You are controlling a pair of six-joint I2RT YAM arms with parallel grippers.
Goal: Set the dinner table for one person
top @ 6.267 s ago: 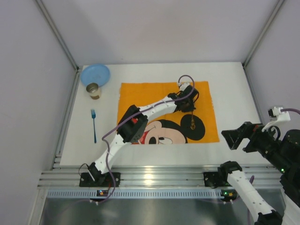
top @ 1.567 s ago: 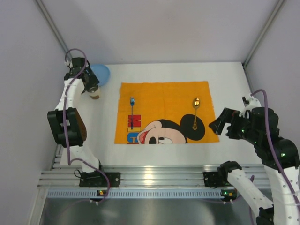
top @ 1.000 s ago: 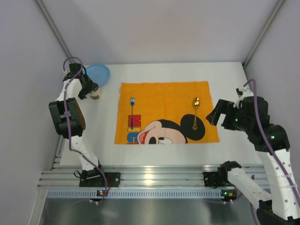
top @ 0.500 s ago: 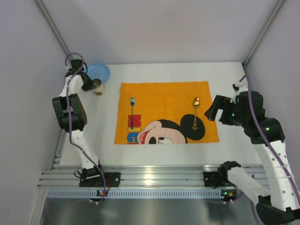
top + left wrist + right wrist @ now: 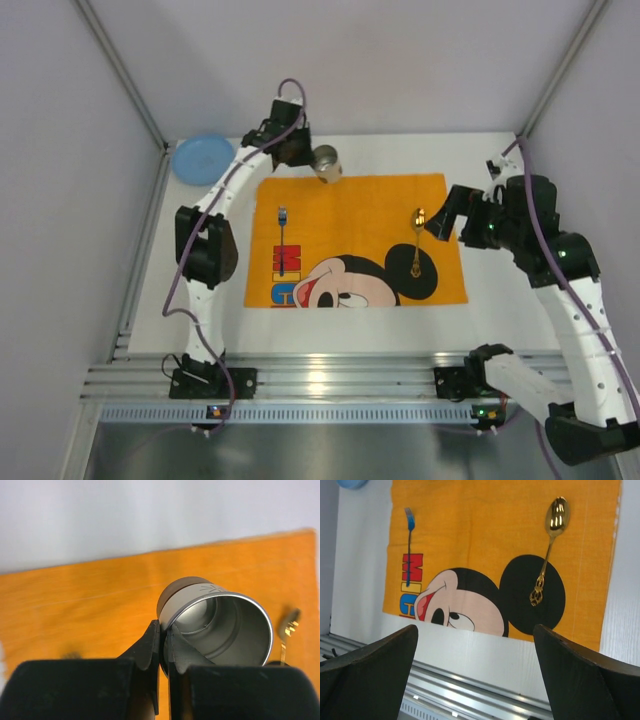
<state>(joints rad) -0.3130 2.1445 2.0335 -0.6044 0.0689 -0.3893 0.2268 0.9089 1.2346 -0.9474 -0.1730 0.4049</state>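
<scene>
Two fingers of the left hand (image 5: pixel 162 630) pinch the wall of a steel cup (image 5: pixel 215 625), one inside the rim and one outside. The cup's mouth faces the wrist camera. It sits over the far edge of the orange Mickey cloth (image 5: pixel 350 205), left of the cloth's middle; it is held up clear of the cloth.

Right hand (image 5: pixel 440 222): spread wide, empty, above the cloth's right edge.

On the cloth: gold spoon (image 5: pixel 417 240) on the right side, handle over the black ear; blue fork (image 5: pixel 281 240) on the left side.

Blue plate (image 5: pixel 200 158): off the cloth's far left corner, on the bare desk (image 5: pixel 500 170).

Desk: white, under the cloth and showing all round it.
</scene>
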